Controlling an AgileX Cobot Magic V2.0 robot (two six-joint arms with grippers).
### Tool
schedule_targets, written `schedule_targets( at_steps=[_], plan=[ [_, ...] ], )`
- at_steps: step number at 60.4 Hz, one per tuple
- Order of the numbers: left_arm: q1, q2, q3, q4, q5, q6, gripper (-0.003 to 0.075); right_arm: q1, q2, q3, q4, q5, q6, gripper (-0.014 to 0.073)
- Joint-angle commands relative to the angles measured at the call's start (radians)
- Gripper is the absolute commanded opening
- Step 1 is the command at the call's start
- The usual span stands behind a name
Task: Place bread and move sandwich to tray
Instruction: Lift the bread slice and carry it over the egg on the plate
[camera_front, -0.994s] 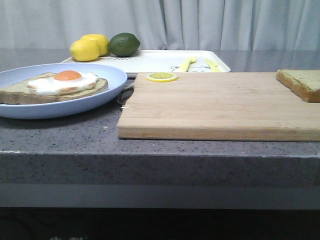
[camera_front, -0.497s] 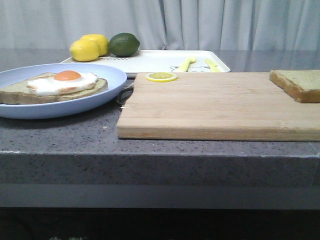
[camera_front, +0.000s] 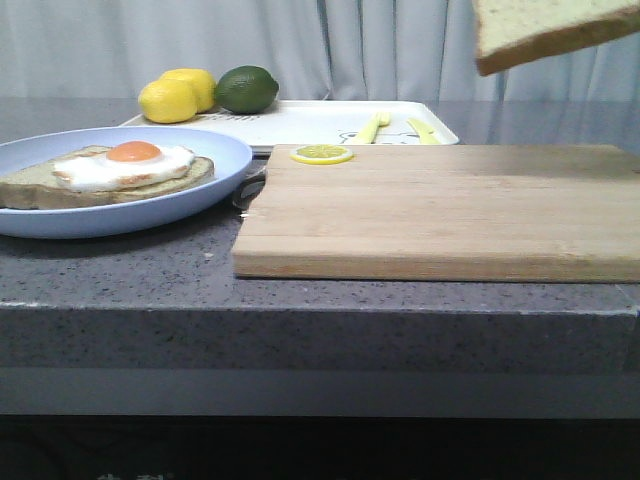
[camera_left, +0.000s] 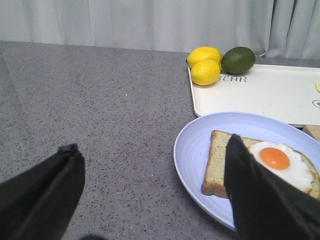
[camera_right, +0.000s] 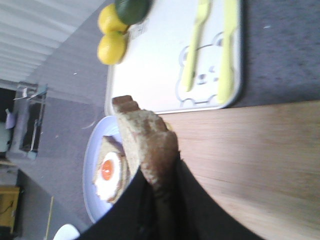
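The right gripper (camera_right: 159, 192) is clamped on the bread (camera_front: 545, 32), which hangs tilted in the air above the far right of the wooden cutting board (camera_front: 440, 210), clear of its surface. The left gripper (camera_left: 150, 192) has its fingers spread wide with nothing between them, over the grey counter (camera_left: 100, 110) just left of the blue plate (camera_front: 215, 170) carrying the sandwich (camera_front: 110, 172). Behind plate and board lies the white tray (camera_front: 310, 122), holding 2 lemons (camera_front: 178, 95), 1 lime (camera_front: 247, 88) and yellow cutlery (camera_front: 395, 127), with a lemon slice (camera_front: 322, 154) at the board's far left corner.
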Motion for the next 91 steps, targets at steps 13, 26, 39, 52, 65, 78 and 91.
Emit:
schedule_targets(
  at_steps=[13,26,39,52,65,78,91],
  plan=[
    [0.001,0.011,-0.038,0.002,-0.080,-0.003,0.0568,0.371,-0.049,-0.011,0.222,-0.082,-0.005,-0.0075],
    [0.001,0.011,-0.038,0.002,-0.080,-0.003,0.0568,0.713,-0.014,0.018,0.359,-0.446,-0.005,-0.0075],
    [0.001,0.011,-0.038,0.002,-0.080,-0.003,0.0568,0.899,0.091,0.018,0.468,-0.733,-0.005,-0.0075],
    [0.001,0.011,-0.038,0.002,-0.080,-0.003,0.0568,0.923,0.192,0.018,0.476,-0.776,-0.005,-0.0075],
    [0.001,0.011,-0.038,0.002,-0.080,-0.003,0.0568,0.923,0.229,0.018,0.475,-0.772,-0.005,-0.0075],
    [0.001,0.011,-0.038,0.002,-0.080,-0.003,0.0568,0.923,0.229,0.018,0.472,-0.765,-0.005,0.0042],
    [0.001,0.011,-0.038,0.002,-0.080,-0.003,0.0568,0.921,0.225,0.018,0.471,-0.742,-0.005,0.0199]
  ],
)
